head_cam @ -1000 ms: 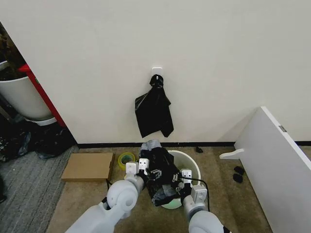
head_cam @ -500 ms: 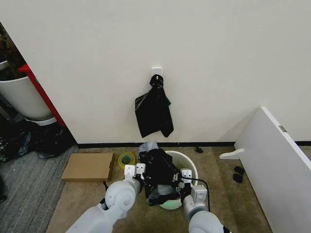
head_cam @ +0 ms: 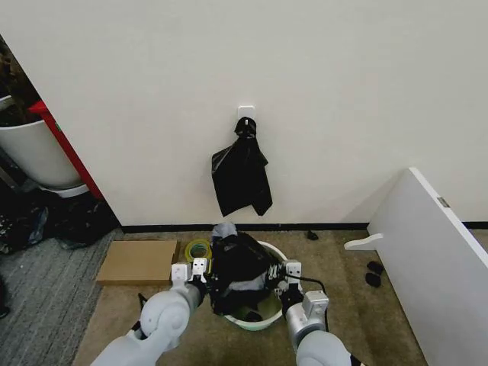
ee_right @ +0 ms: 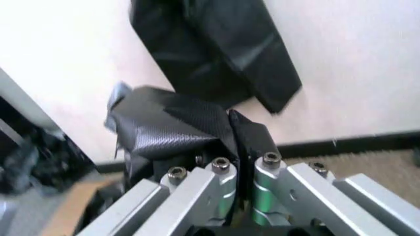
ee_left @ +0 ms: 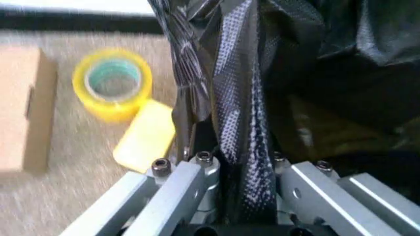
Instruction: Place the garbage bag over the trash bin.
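Observation:
The black garbage bag (head_cam: 240, 265) is stretched between my two grippers over the mouth of the white trash bin (head_cam: 256, 324); part of the bin's rim shows at the near and right sides. My left gripper (head_cam: 203, 269) is shut on the bag's left edge, and a strip of bag (ee_left: 237, 98) runs between its fingers (ee_left: 196, 169). At the bag's right edge my right gripper (head_cam: 284, 271) is shut on a fold of the bag (ee_right: 180, 128). The bag hides most of the bin's inside.
A bunch of black bags (head_cam: 242, 171) hangs from a white hook on the wall behind. A yellow tape roll (ee_left: 113, 87), a yellow block (ee_left: 145, 140) and a flat cardboard box (head_cam: 139, 261) lie left of the bin. A white board (head_cam: 435, 259) leans at the right.
My left gripper has moved left, pulling the bag wider across the bin's mouth. The bin has shifted left on the carpet. The right gripper has stayed close to its place.

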`<state>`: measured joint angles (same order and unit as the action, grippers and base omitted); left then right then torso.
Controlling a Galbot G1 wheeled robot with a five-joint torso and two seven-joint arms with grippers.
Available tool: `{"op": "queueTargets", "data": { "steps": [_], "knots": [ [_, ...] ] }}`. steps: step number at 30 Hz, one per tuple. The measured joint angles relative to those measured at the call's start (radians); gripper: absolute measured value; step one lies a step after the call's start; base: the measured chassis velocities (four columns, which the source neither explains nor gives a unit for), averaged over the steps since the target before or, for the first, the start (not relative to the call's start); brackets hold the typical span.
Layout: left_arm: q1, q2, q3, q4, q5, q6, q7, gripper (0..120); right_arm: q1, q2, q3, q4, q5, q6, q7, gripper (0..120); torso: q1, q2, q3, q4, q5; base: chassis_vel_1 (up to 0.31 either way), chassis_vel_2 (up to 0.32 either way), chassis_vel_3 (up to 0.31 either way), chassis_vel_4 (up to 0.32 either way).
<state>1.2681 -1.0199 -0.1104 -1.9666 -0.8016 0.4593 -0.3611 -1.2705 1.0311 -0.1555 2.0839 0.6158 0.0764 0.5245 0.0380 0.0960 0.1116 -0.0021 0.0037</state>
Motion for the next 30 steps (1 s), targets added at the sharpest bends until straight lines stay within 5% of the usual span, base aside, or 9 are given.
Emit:
{"op": "queueTargets", "data": {
  "steps": [6, 15, 21, 30],
  "knots": [
    [0.078, 0.048, -0.023, -0.033, 0.176, -0.105, 0.174, 4, 0.017, 0.0, 0.06, 0.014, 0.051, 0.004, 0.018, 0, 0.0, 0.0, 0.0, 0.0, 0.0001, 0.0, 0.0, 0.0, 0.0],
    [0.133, 0.072, -0.047, -0.07, 0.228, -0.234, 0.271, 4, 0.023, -0.012, 0.12, 0.001, 0.137, -0.065, 0.117, 0, 0.0, 0.0, 0.0, 0.0, 0.0, 0.0, 0.0, 0.0, 0.0],
    [0.12, 0.059, -0.117, -0.073, 0.18, -0.325, 0.26, 4, -0.024, -0.022, 0.117, 0.029, 0.153, -0.072, 0.131, 0, 0.0, 0.0, 0.0, -0.0002, 0.0, 0.0, 0.0, 0.0, 0.0],
    [0.084, 0.049, -0.215, -0.098, 0.037, -0.311, 0.263, 4, -0.054, -0.001, 0.095, 0.063, 0.27, -0.106, 0.172, 0, 0.0, 0.0, 0.0, -0.0001, 0.0, 0.0, 0.0, 0.0, 0.0]
  ]
}}
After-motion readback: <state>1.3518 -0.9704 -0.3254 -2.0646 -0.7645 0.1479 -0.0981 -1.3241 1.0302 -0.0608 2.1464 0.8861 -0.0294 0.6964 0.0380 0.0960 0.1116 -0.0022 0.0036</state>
